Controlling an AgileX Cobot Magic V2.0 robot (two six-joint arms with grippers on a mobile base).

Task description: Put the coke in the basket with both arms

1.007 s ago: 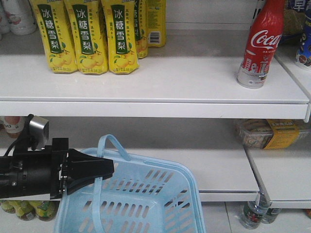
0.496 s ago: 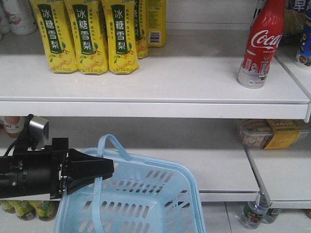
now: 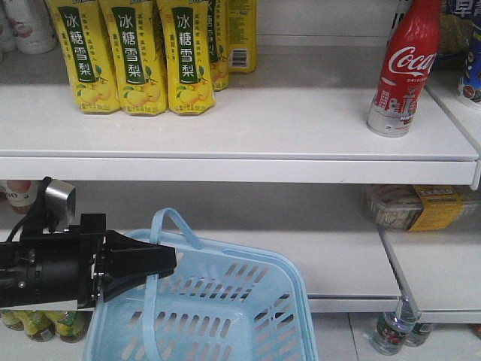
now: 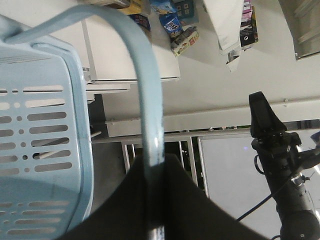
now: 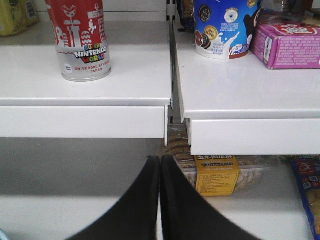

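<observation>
While clamped on the basket (image 3: 294, 287) handle (image 4: 150, 115), left gripper (image 3: 171, 263); right gripper (image 5: 160, 161) pinched empty below shelf edge (image 5: 82, 121), coke (image 5: 80, 40) above.

White shelving fills the scene under bright, even light. The upper shelf (image 3: 248, 124) carries a row of yellow cartons (image 3: 135, 56) at its left end. A second shelf unit (image 5: 240, 85) stands just beside it on the right, with a narrow gap (image 5: 172, 75) between the two. This second unit holds a blue cup (image 5: 225, 27) and a pink box (image 5: 287, 42). Under the upper shelf at the right lies a clear tub with a yellow label (image 3: 413, 207). The lower shelf (image 3: 331, 263) is white too. Beneath it, small bottles (image 3: 394, 331) stand by the pale floor (image 3: 338, 342).
</observation>
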